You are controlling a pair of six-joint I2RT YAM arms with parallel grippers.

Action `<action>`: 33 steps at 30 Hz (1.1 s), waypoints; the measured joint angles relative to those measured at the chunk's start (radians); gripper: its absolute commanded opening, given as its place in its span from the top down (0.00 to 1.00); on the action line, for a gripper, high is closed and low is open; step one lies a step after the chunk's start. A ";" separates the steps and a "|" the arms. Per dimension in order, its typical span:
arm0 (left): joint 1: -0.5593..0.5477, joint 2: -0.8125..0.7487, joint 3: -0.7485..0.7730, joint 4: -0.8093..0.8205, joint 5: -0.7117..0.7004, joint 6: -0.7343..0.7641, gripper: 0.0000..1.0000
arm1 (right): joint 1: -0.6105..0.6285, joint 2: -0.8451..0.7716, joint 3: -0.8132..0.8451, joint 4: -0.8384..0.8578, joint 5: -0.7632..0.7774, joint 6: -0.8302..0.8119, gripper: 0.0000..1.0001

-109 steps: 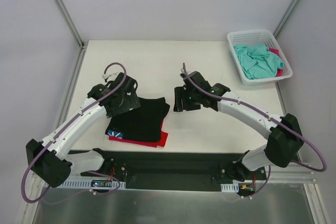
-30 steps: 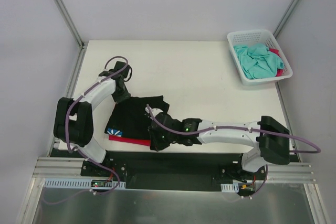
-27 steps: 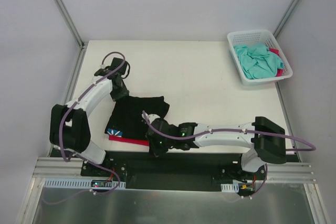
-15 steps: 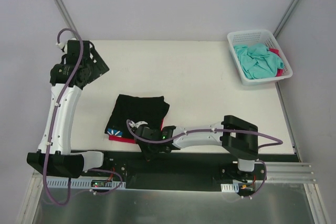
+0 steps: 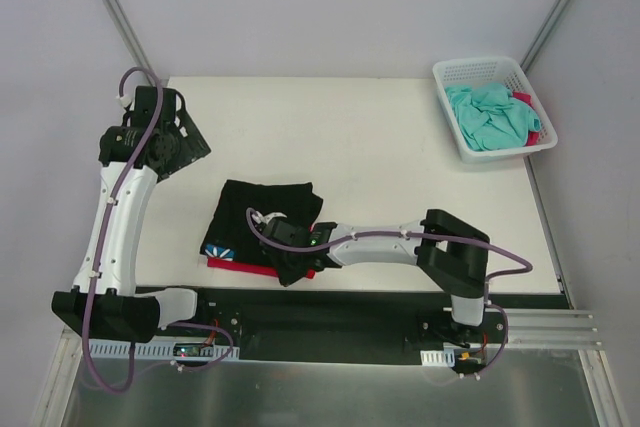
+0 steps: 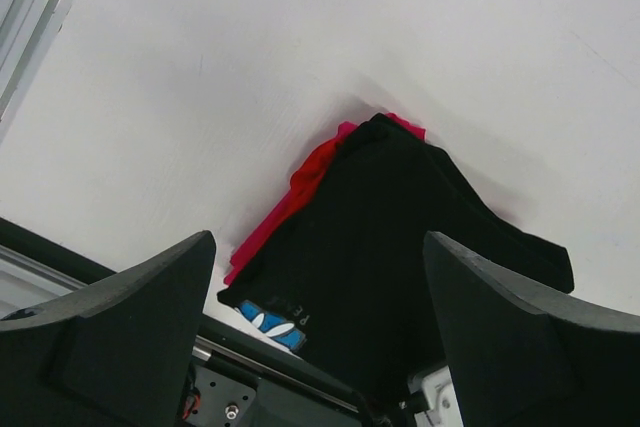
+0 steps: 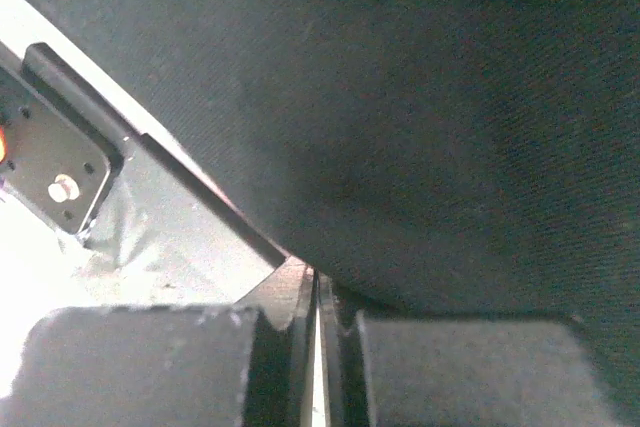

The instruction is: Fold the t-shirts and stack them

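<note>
**Open claw above a black tee lying on a red one**

The left gripper [image 6: 318, 277] has its two dark fingers [image 6: 120, 337] spread wide at the bottom corners, with nothing between them. Ahead of the claw, seen through the gap, the black t-shirt [image 6: 400, 247] lies flat on the white table [image 6: 300, 27]. The red t-shirt [image 6: 300, 187] lies under it and shows along the edge toward the finger on the view's left. A blue print [image 6: 272, 319] with white petals sits at the black shirt's corner nearest the claw.

Loads of open desk [image 5: 400, 147] through the middle and back. Obstacles: white basket [image 5: 475, 61] in the far right corner, the stack of t-shirts [image 5: 260, 212] near the front left, the right arm [image 5: 375, 244] lying low along the front edge, left arm [image 5: 112, 217] up along the left side
</note>
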 measured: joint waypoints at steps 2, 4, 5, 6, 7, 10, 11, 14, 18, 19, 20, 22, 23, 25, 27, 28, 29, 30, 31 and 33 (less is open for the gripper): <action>0.001 -0.009 0.000 -0.005 -0.005 0.005 0.14 | -0.015 0.007 0.002 -0.002 0.008 -0.011 0.99; 0.009 -0.023 0.003 -0.009 -0.005 0.013 0.13 | -0.026 0.021 0.009 -0.010 0.013 -0.021 0.99; 0.015 -0.029 0.009 -0.011 -0.005 0.017 0.13 | -0.032 0.032 0.017 -0.015 0.016 -0.026 0.99; 0.021 -0.034 0.014 -0.013 -0.005 0.019 0.13 | -0.037 0.044 0.026 -0.019 0.017 -0.030 0.99; 0.023 -0.038 0.019 -0.014 -0.006 0.021 0.13 | -0.041 0.055 0.032 -0.022 0.018 -0.032 0.99; 0.033 -0.049 0.029 -0.016 -0.006 0.023 0.13 | -0.051 0.078 0.053 -0.032 0.016 -0.037 0.99; 0.034 -0.052 0.029 -0.017 -0.006 0.023 0.13 | -0.053 0.083 0.058 -0.032 0.017 -0.039 0.99; 0.034 -0.056 0.029 -0.021 -0.005 0.023 0.13 | -0.054 0.100 0.079 -0.033 0.015 -0.039 0.99; 0.034 -0.066 0.029 -0.023 -0.004 0.024 0.12 | -0.056 0.143 0.136 -0.029 0.011 -0.039 0.99; 0.034 -0.069 0.029 -0.024 -0.004 0.025 0.13 | -0.057 0.156 0.155 -0.026 0.010 -0.042 0.99; 0.034 -0.073 0.029 -0.027 -0.004 0.026 0.13 | -0.059 0.170 0.174 -0.024 0.009 -0.047 0.99; 0.034 -0.082 0.029 -0.035 -0.003 0.027 0.13 | -0.066 0.197 0.210 -0.022 0.007 -0.055 0.99; 0.034 -0.088 0.029 -0.040 -0.003 0.029 0.12 | -0.070 0.208 0.226 -0.022 0.005 -0.058 0.99; 0.034 -0.100 0.030 -0.050 -0.003 0.030 0.12 | -0.083 0.235 0.265 -0.019 0.001 -0.070 0.99; 0.034 -0.112 0.035 -0.059 -0.002 0.030 0.12 | -0.101 0.260 0.300 -0.013 -0.008 -0.080 0.99; 0.034 -0.118 0.037 -0.063 0.000 0.030 0.12 | -0.114 0.271 0.312 -0.008 -0.014 -0.085 0.99; 0.034 -0.126 0.039 -0.066 0.002 0.030 0.12 | -0.127 0.281 0.325 -0.004 -0.021 -0.089 0.99; 0.034 -0.132 0.040 -0.066 0.004 0.030 0.12 | -0.142 0.290 0.338 0.000 -0.027 -0.093 0.99; 0.034 -0.140 0.041 -0.067 0.006 0.030 0.12 | -0.160 0.299 0.349 0.004 -0.033 -0.099 0.99; 0.034 -0.151 0.042 -0.070 0.014 0.030 0.12 | -0.191 0.313 0.367 0.014 -0.043 -0.108 0.99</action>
